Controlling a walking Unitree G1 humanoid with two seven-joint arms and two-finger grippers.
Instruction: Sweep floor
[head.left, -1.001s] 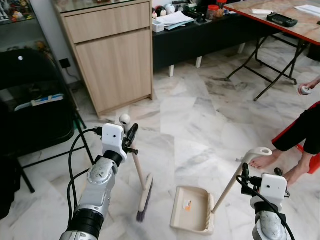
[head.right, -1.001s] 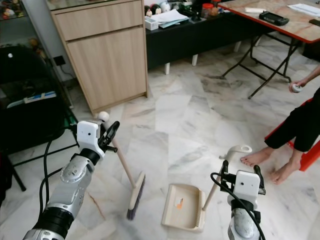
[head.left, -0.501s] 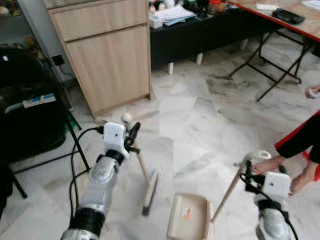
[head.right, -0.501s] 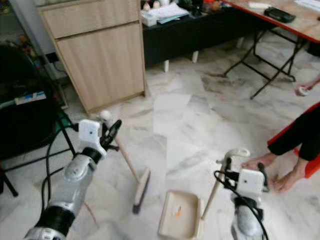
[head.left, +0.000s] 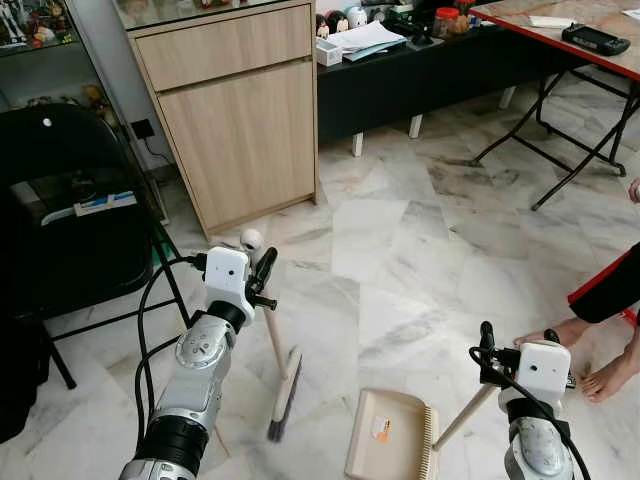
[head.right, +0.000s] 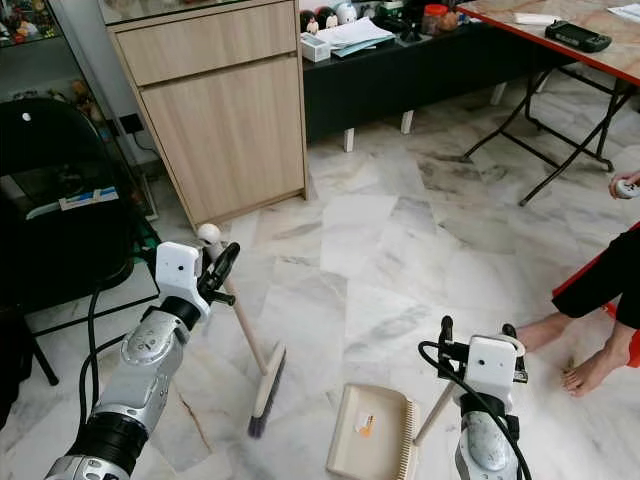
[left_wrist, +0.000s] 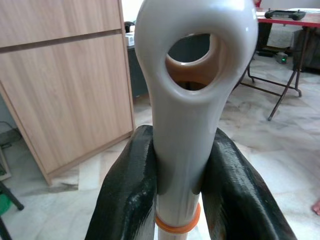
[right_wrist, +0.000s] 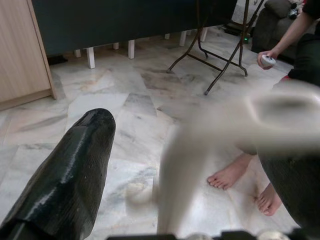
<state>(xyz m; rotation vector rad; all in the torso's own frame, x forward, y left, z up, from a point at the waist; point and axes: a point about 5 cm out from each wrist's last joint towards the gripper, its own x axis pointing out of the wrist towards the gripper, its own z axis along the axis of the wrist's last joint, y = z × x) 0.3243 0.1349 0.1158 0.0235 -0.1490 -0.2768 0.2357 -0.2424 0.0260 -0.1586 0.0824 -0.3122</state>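
Note:
My left gripper (head.left: 262, 276) is shut on the upper part of a cream broom handle (left_wrist: 187, 145), just under its looped top. The broom head (head.left: 283, 396) rests on the marble floor in front of me. A cream dustpan (head.left: 388, 440) lies on the floor to the right of it, with a small orange label or scrap (head.left: 381, 430) inside. Its long handle (head.left: 462, 415) slants up to my right gripper (head.left: 518, 342). In the right wrist view the blurred handle (right_wrist: 182, 170) passes between widely spread fingers (right_wrist: 65, 175), with a gap beside it.
A wooden cabinet (head.left: 235, 120) stands ahead on the left, and a black chair (head.left: 70, 220) is at the far left. A low black bench (head.left: 430, 70) and a folding table (head.left: 590, 40) are at the back right. A seated person's bare feet (head.left: 610, 375) are close on the right.
The camera swung and settled. The dustpan handle's looped top, which stood up-left of my right gripper, now sits behind that wrist. My left gripper keeps hold of the broom.

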